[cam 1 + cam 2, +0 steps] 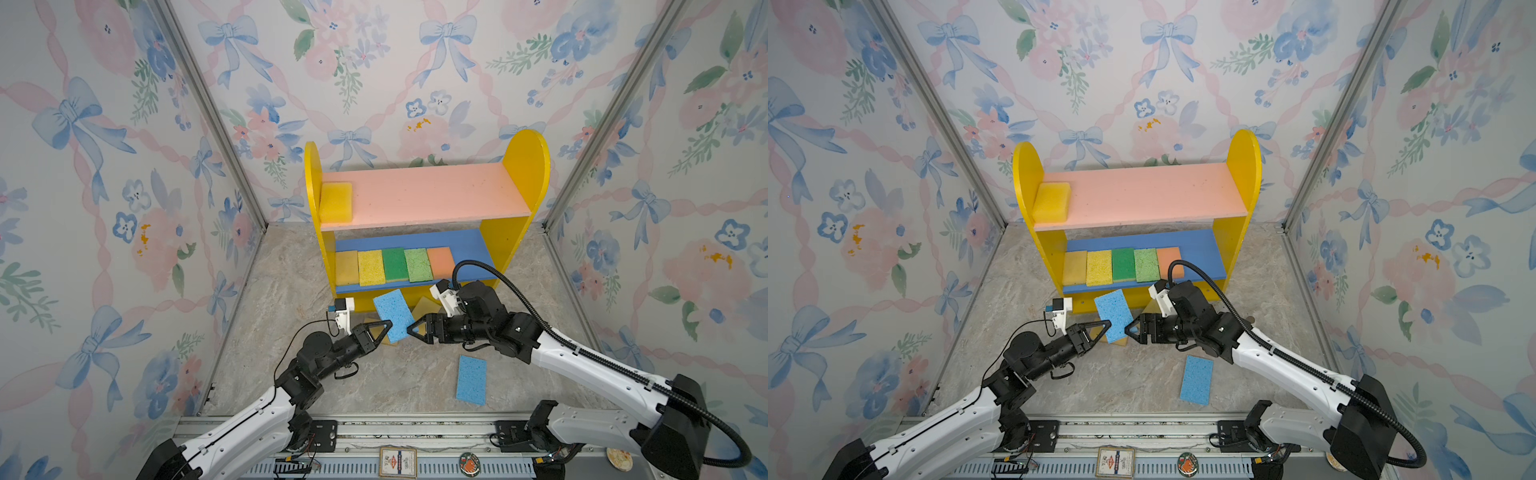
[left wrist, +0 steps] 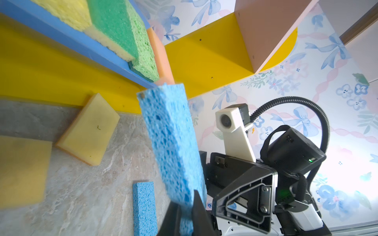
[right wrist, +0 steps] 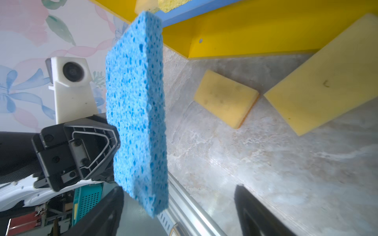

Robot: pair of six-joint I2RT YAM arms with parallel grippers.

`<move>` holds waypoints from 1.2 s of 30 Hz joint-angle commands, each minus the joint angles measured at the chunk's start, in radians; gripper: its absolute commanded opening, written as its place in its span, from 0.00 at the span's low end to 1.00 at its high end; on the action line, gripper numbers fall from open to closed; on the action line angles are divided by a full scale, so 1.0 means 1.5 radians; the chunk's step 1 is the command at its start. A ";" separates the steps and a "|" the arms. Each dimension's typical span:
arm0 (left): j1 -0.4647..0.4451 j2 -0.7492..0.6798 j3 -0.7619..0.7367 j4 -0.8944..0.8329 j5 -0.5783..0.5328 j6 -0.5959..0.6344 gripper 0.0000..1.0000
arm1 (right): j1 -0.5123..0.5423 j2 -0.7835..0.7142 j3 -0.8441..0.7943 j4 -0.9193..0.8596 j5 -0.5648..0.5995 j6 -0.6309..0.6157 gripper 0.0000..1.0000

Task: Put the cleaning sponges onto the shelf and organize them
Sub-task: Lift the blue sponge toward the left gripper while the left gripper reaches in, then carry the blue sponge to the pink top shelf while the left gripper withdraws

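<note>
— Left wrist view, item one: light blue porous rectangular sponge (image 2: 171, 143). We log its holder?
— Left end effector (image 2: 184, 210), clenched on it, before the yellow-sided wooden shelf (image 2: 204, 57); right end effector (image 3: 179, 192) released beside it.

The blue sponge (image 1: 392, 313) and the right gripper (image 1: 415, 330) hide most of the yellow sponges (image 1: 424, 306) lying on the surface (image 1: 374, 382).

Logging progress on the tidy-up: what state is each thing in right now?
left pincer: shut on held blue sponge
right pincer: open, gripping nothing
held blue sponge: in the air
other blue sponge: flat on table
two yellow sponges: lying on table, before shelf
lower board: five sponges in a row
upper board: thick yellow sponge at its end
</note>
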 commanded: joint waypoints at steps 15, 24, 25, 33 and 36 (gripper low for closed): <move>0.026 -0.050 -0.025 0.013 0.038 -0.038 0.13 | 0.016 0.006 -0.002 0.111 -0.028 0.055 0.40; 0.032 -0.062 -0.032 0.013 0.041 -0.041 0.16 | 0.018 0.014 0.002 0.112 -0.018 0.062 0.10; 0.033 -0.064 -0.033 0.013 0.041 -0.042 0.23 | 0.019 0.014 0.004 0.110 -0.017 0.061 0.09; 0.091 -0.119 0.012 -0.083 0.094 0.017 0.98 | 0.035 -0.014 0.089 -0.024 0.039 -0.014 0.07; 0.134 -0.151 0.087 -0.239 0.088 0.105 0.98 | 0.048 -0.025 0.146 -0.090 0.058 -0.052 0.07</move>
